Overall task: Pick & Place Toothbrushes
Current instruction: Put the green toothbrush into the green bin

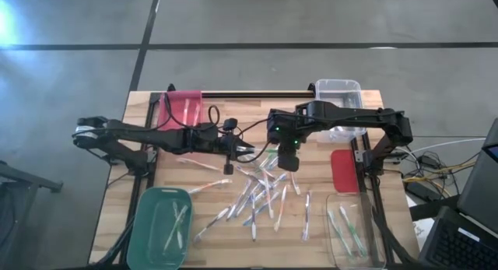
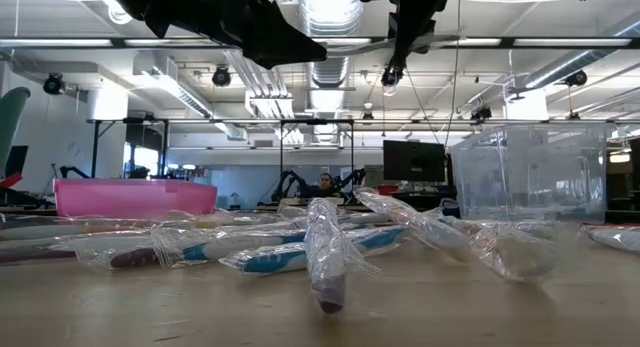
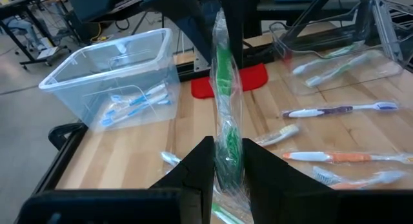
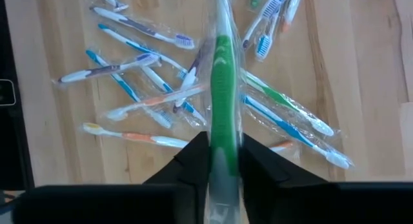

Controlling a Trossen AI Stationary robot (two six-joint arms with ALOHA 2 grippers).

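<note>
A green toothbrush (image 3: 223, 75) in a clear wrapper hangs above the table's middle, held between my two grippers. My left gripper (image 3: 227, 169) reaches in from the table's left and is shut on its left part. My right gripper (image 4: 223, 156) comes from above and is shut on its right part. In the high view the left gripper (image 1: 250, 152) and the right gripper (image 1: 289, 163) stand close together over the pile. Several wrapped toothbrushes (image 1: 261, 194) lie flat on the wood below them. My left gripper pinches the green toothbrush's left part (image 3: 226, 146) between its two fingers, coming nearly level from the table's left, fingers lying along the brush. The brush lies roughly level, lifted clear, its wrapper end showing between the fingers. My right gripper pinches the green handle (image 4: 223, 130) between its two fingers, slanting steeply down from above, fingers across the brush. The brush runs on past both sides of the fingers. It hangs clear of the toothbrushes on the table.
A pink bin (image 1: 180, 106) stands at the far left and a clear bin (image 1: 340, 95) holding toothbrushes at the far right. Near left is a green bin (image 1: 159, 227), near right a clear bin (image 1: 354, 233). A red lid (image 1: 344, 170) lies at the right.
</note>
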